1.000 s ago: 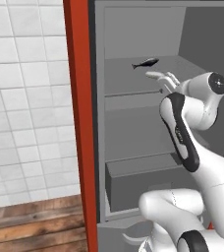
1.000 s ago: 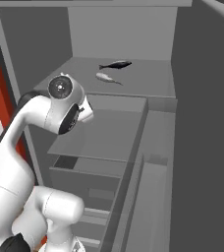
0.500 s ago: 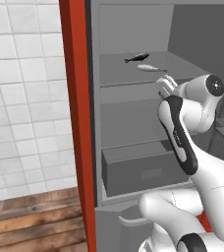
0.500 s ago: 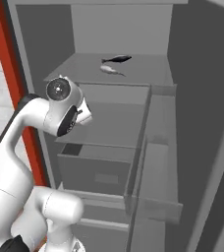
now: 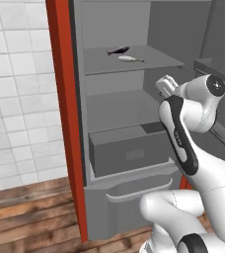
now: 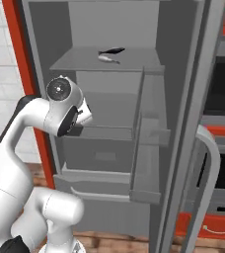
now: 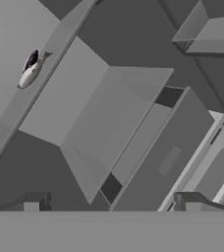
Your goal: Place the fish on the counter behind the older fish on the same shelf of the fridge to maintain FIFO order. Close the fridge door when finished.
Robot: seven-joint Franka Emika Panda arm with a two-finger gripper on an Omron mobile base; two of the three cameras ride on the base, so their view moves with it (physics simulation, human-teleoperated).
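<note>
We are seeing the dark fish [image 5: 118,50] lying on the upper shelf [image 5: 154,62] of the fridge [image 6: 50,44], directly behind the pale older fish [image 5: 129,59] and just beside it. We are holding our gripper [image 7: 111,204] wide apart with nothing in it, out in front of the shelves above the grey drawer [image 5: 129,153]. The fridge door [image 6: 183,123] is standing open.
</note>
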